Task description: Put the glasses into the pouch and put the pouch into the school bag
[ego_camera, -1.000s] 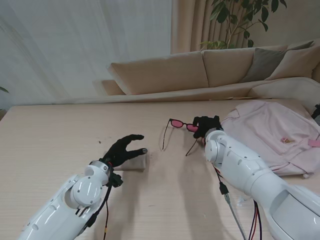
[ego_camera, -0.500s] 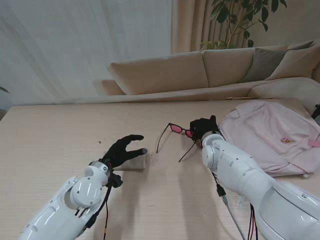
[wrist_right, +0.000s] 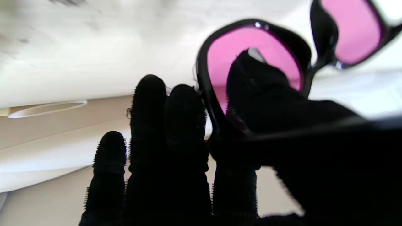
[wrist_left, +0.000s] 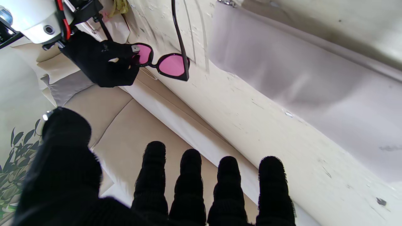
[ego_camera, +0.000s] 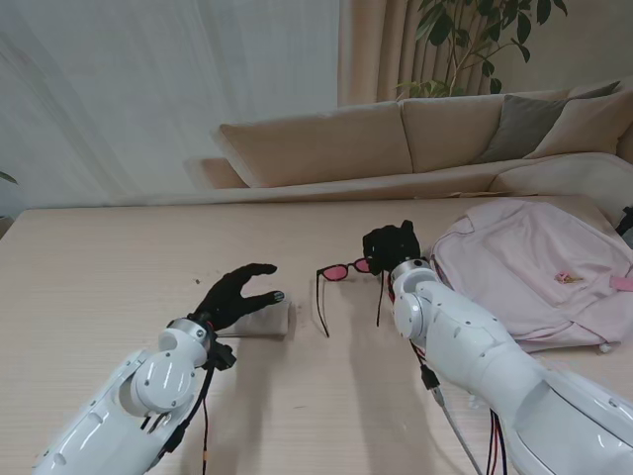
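Black-framed glasses (ego_camera: 341, 272) with pink lenses hang above the table, arms unfolded and pointing down toward me. My right hand (ego_camera: 390, 245) is shut on their right lens; the right wrist view shows my thumb pressed over that lens of the glasses (wrist_right: 251, 47). The grey-white pouch (ego_camera: 265, 322) lies on the table under my left hand (ego_camera: 235, 293), whose fingers are spread and held above it. In the left wrist view the pouch (wrist_left: 298, 72) spreads across the table, with the glasses (wrist_left: 171, 64) and right hand (wrist_left: 100, 64) beyond it. The pink school bag (ego_camera: 539, 267) lies at the right.
A beige sofa (ego_camera: 396, 139) stands behind the table's far edge, with a leafy plant (ego_camera: 475, 40) behind it. Cables (ego_camera: 455, 416) hang beside my right arm near the table's front.
My right hand has carried the glasses to the left, closer to the pouch, and turned them so the arms hang down. My left hand has shifted slightly over the pouch.
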Motion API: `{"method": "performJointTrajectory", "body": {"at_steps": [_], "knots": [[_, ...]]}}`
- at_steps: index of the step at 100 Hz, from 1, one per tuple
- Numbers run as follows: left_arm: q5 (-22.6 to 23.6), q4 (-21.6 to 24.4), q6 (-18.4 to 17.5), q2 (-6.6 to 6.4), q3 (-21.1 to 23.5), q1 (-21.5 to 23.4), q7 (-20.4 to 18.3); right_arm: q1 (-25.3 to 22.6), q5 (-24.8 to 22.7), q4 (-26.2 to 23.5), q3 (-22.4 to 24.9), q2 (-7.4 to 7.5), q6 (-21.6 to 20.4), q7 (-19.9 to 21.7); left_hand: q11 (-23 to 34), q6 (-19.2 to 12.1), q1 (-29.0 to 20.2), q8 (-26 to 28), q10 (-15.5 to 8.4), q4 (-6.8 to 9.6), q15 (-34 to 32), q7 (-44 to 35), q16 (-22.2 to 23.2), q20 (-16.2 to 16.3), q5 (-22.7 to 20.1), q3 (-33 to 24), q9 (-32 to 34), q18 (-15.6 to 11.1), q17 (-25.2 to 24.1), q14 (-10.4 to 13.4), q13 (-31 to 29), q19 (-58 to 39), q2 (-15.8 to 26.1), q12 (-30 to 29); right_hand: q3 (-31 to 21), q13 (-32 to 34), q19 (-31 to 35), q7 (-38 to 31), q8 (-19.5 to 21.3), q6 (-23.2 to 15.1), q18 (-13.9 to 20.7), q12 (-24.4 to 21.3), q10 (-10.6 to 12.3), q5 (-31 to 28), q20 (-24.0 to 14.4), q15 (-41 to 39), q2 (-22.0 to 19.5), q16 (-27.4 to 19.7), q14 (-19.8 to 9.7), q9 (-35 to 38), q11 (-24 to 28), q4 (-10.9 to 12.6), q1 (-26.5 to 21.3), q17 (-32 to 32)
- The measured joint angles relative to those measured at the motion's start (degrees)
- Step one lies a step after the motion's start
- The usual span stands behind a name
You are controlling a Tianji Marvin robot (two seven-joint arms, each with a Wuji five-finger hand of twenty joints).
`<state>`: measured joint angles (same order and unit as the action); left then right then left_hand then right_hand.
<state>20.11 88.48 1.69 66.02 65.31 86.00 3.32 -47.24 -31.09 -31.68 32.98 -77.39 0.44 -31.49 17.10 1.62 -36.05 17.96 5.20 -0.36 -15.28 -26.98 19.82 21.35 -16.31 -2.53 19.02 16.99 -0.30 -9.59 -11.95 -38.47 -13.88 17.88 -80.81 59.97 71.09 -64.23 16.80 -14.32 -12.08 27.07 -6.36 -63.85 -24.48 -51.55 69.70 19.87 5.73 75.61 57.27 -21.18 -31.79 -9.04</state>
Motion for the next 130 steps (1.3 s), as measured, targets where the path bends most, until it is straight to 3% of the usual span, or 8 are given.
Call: {"method": "performJointTrajectory", "body": {"at_steps": [25, 52, 63, 66, 73, 89, 108, 130], "knots": [[1.8, 2.4, 0.0, -0.21, 2.7, 2.6, 0.9, -6.3, -1.8, -17.4, 8.9, 3.82, 0.4, 2.6, 0.0, 0.0, -1.3, 0.0, 0.0, 0.00, -0.6, -0.2, 0.0, 0.0, -0.6, -0.5, 0.1, 0.0, 0.1, 0.0, -0.6, 0.0, 0.0, 0.0, -0.1, 0.8, 0.6, -0.7, 1.2, 0.9, -1.1, 1.9, -1.9, -0.6, -0.4, -0.9, 2.3, -0.1, 2.0, 1.1, 0.3, -0.1, -0.7, -1.4], [2.3, 4.0, -0.4, -0.26, 4.5, 4.3, 2.3, -9.6, -1.6, -27.7, 12.4, 4.63, 1.1, 4.6, 0.1, -0.1, -1.4, 0.0, 0.0, 0.00, -0.6, -0.4, 0.0, 0.0, -1.9, -0.5, 0.7, 0.0, 0.2, 0.0, -0.6, -0.6, 0.0, 0.0, -0.1, 1.4, 0.6, -0.7, 2.2, 1.4, -1.2, 2.3, -2.3, -0.6, -0.5, -1.0, 2.5, -0.1, 2.5, 1.5, 0.3, -0.1, -1.8, -2.1], [3.3, 4.7, -0.4, -0.28, 5.5, 5.1, 2.3, -10.7, -0.8, -31.1, 13.5, 4.70, 1.5, 5.2, 0.1, -0.1, -5.4, 0.0, 0.0, 0.01, -0.6, -0.4, 0.0, 0.0, -1.9, -4.7, 0.7, 0.0, 0.3, 0.0, -0.6, -0.6, -0.5, 0.0, -0.1, 1.4, 0.6, -0.7, 2.3, 1.4, -1.5, 2.6, -2.5, -0.6, -0.5, -1.0, 2.5, -0.1, 2.7, 1.5, 0.3, -0.1, -1.8, -2.1], [3.6, 4.9, -0.4, -0.31, 5.7, 5.4, 2.2, -11.1, -0.5, -32.2, 14.1, 4.70, 1.6, 5.3, 0.1, -0.1, -6.0, 0.0, 0.0, 1.05, -0.6, -0.5, 0.0, 0.0, -1.9, -7.8, 0.7, 0.0, 0.4, 0.0, -0.6, -0.7, -1.5, 0.0, -0.1, 1.4, 0.6, -0.7, 2.7, 1.4, -1.7, 2.7, -2.6, -0.6, -0.5, -1.1, 2.5, -0.1, 2.8, 1.5, 0.3, -0.1, -1.8, -2.1], [4.8, 5.4, 0.0, -0.58, 6.2, 5.8, 1.2, -12.2, 0.4, -34.7, 15.1, 4.71, 1.8, 5.5, 0.0, -0.1, -5.8, 0.0, 0.0, 1.13, -0.7, -0.8, 0.0, 0.0, -0.7, -14.6, 0.5, 0.0, 0.5, 0.0, -0.6, -0.7, -3.9, 0.0, -0.1, 1.4, 0.6, -0.7, 2.7, 1.4, -1.8, 3.0, -2.6, -0.6, -0.5, -1.5, 2.5, -0.1, 2.8, 1.5, 0.3, -0.1, -1.8, -2.1], [12.4, 7.2, 2.3, -2.54, 6.5, 6.0, -7.7, -14.4, 1.2, -39.8, 16.6, 4.83, 2.0, 5.9, -0.1, -0.1, -6.0, -3.0, -0.8, 1.14, -0.8, 4.3, 0.0, 0.0, 5.3, -21.5, -5.4, 0.0, -0.4, 0.7, 1.0, -0.7, -13.8, 0.2, -0.4, 1.4, 0.6, -0.7, 2.8, 1.4, -2.2, 3.2, -2.7, -0.6, -0.5, -1.5, 2.5, -0.1, 2.9, 1.5, 0.3, -0.1, -1.8, -2.3], [15.1, 5.1, 2.0, -3.58, 3.0, 2.8, -3.8, -15.8, 2.4, -43.7, 16.9, 4.90, 2.1, 6.3, -4.1, 3.0, -4.5, -7.9, -0.7, -0.59, -0.5, 13.3, 0.0, 0.2, 5.3, -21.9, -6.1, -0.1, -0.4, 0.7, 1.7, -0.7, -21.1, 0.1, -0.4, 2.0, 0.6, -0.7, 2.9, 1.4, -2.3, 3.4, -2.8, -0.6, -0.7, -1.7, 3.1, -0.1, 3.3, 2.1, 0.4, -0.1, -1.8, -2.8], [13.2, 4.3, 3.1, -2.30, 1.0, -0.5, 0.2, -16.1, 2.5, -44.7, 15.8, 4.82, 2.0, 6.2, -6.5, 7.0, -1.0, -9.4, 1.3, -2.80, -0.4, 17.2, 0.0, 0.2, 5.3, -27.5, -7.5, 0.0, -0.5, 0.0, 3.2, -0.1, -25.1, 0.7, -0.4, 2.0, 0.9, -0.7, 3.0, 1.4, -2.4, 4.0, -3.0, -0.6, -1.1, -1.7, 3.1, -0.1, 3.4, 2.1, 0.4, -0.1, -1.8, -3.0]]}}
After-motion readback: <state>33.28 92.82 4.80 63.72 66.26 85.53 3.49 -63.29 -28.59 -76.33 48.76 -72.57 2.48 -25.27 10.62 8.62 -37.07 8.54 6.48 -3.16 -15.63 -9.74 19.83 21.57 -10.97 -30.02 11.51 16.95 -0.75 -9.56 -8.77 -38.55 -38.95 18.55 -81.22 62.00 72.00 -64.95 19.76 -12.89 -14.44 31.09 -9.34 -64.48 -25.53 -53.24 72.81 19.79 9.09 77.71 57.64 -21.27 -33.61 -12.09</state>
